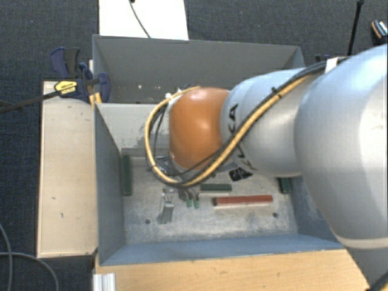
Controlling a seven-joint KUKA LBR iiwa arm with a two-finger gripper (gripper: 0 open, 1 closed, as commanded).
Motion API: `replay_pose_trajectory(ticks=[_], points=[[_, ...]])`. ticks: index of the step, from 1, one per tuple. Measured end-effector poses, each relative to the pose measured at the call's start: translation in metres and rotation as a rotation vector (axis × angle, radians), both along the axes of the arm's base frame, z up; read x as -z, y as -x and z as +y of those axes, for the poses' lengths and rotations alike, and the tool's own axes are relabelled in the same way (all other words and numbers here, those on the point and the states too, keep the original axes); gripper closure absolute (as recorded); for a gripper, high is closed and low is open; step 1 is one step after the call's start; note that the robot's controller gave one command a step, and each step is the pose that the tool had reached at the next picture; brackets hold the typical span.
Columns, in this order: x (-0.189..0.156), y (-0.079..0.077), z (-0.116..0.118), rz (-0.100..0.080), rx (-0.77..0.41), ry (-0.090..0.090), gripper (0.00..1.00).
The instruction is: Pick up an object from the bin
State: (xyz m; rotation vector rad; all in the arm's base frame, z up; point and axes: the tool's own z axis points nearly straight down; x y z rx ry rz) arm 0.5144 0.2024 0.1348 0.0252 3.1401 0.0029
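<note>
My gripper [185, 194] peeks out dark beneath the arm's wrist, low over the bin floor left of the middle. Two small green pieces [193, 204] lie right under it. A small grey metal piece [165, 211] lies just to its left on the floor. A dark green flat bar [217, 187] lies to its right. Below that, a longer red-brown bar [242, 200] runs left to right. Whether anything is in the gripper is hidden by the wrist.
A dark green stick [126, 174] lies along the bin's left wall. A small green block [284, 185] sits at the right, close to the arm. The large arm covers the bin's middle and right; the front strip of the floor is bare.
</note>
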Motion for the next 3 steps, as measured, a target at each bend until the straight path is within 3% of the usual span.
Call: replay_pose_trajectory(ticks=[1, 2, 3], points=[[0.067, -0.048, -0.054, 0.0, -0.101, 0.004, 0.0], [0.064, -0.063, -0.131, -0.004, -0.28, 0.004, 0.0], [0.064, -0.063, -0.128, -0.003, -0.279, 0.001, 1.0]])
